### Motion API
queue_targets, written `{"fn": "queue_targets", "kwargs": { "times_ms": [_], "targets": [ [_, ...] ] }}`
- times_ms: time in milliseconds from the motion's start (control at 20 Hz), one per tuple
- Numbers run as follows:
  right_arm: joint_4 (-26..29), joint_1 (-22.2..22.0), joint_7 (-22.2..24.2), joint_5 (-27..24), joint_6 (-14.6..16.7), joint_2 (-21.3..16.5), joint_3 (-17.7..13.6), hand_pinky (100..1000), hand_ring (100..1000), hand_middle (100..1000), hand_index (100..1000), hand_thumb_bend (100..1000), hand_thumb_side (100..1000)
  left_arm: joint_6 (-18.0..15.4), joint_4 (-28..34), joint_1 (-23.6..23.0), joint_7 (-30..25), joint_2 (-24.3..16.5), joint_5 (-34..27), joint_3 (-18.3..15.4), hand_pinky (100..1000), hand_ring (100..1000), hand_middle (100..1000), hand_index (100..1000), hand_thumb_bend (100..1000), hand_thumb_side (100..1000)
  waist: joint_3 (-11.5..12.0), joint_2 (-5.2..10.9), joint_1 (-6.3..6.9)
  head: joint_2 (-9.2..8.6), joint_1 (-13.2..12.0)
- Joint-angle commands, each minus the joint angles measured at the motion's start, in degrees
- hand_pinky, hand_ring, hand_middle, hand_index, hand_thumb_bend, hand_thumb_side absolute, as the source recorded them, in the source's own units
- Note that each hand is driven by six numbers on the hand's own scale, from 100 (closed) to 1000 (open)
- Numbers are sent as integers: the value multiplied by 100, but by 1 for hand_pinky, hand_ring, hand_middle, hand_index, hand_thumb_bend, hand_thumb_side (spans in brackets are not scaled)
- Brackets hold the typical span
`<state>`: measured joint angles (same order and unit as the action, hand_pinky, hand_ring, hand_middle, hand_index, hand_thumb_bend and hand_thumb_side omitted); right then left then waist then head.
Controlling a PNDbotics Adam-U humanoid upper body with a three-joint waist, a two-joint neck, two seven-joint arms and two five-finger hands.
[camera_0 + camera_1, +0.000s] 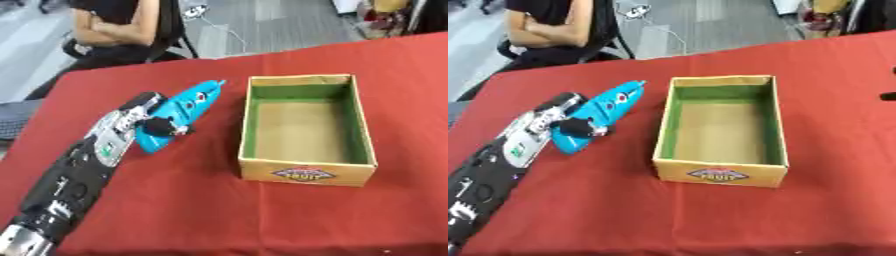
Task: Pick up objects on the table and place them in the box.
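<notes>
Left of centre frame: my left hand (156,121) lies on the blue toy (179,114), its dark fingers (163,127) curled over the toy's middle in what I judge to be a grasp. The toy rests on the red table (175,200), its long axis running from lower left to upper right, pointed tip toward the upper right. The box (305,173) stands just beside it, toward the right of frame, open and holding nothing I can see. Next, I judge, comes a lift and carry rightward over the near wall. My right hand is out of frame but for its fingertips at the right edge.
</notes>
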<state>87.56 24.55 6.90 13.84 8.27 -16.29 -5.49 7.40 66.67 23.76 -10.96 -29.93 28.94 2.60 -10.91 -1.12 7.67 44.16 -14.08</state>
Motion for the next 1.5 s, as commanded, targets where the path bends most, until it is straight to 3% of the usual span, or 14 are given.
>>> {"fn": "queue_targets", "kwargs": {
  "times_ms": [50,800,1500],
  "targets": [
    [96,64,13,19,-8,-80,-26,673,906,952,1000,466,1000,99,319,93,61,-350,-349,-126,100,100,100,125,100,401,13,68,-34,-4,4],
    [93,53,20,17,-8,-70,-21,672,906,952,1000,466,1000,148,462,289,40,-183,-512,-59,100,100,100,124,100,392,0,80,-37,-4,-13],
    [86,52,58,9,1,-29,12,672,906,952,1000,465,1000,-19,422,1183,-293,578,-219,329,100,100,100,124,100,387,-38,95,-39,-4,-73]
  ]
}}
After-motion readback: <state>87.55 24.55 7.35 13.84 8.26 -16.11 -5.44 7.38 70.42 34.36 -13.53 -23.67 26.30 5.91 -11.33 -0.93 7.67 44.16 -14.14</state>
